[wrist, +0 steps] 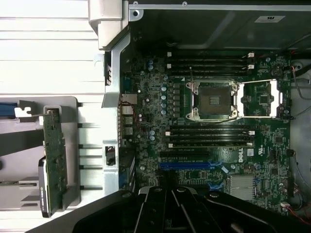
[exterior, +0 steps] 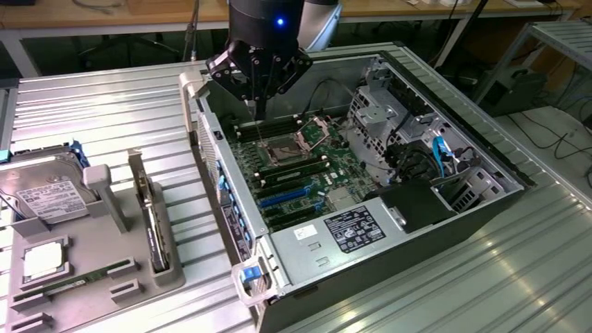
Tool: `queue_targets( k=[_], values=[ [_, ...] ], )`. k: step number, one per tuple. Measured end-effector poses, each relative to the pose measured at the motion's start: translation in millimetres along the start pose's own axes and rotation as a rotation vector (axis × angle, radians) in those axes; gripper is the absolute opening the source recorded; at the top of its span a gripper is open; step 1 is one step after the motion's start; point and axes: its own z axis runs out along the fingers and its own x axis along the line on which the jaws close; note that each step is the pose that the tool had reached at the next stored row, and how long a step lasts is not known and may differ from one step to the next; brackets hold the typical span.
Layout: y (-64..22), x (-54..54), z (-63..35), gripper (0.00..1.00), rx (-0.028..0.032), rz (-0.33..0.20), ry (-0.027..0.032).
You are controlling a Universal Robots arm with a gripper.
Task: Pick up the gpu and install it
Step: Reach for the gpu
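The arm hung straight down over the open computer case, wrist vertical, and the fingers were pinched closed together, tips pointing at the motherboard near the memory slots beside the processor socket. Well away from them, the gpu stood on edge in a slot of the grey holder out on the ribbed metal worktop, just off the case's outer wall. From the wrist view the card's green board showed upright in that holder. A hard drive sat beside it.
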Motion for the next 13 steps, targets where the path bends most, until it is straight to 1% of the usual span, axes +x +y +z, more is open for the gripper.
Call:
queue_targets(
  k=[8,13],
  values=[
    [-2.8,12.1,0.2,0.11,-0.0004,-0.001,0.0000],
    [-6.9,20.7,-0.1,0.11,-0.0011,-0.007,0.0004]
  ],
)
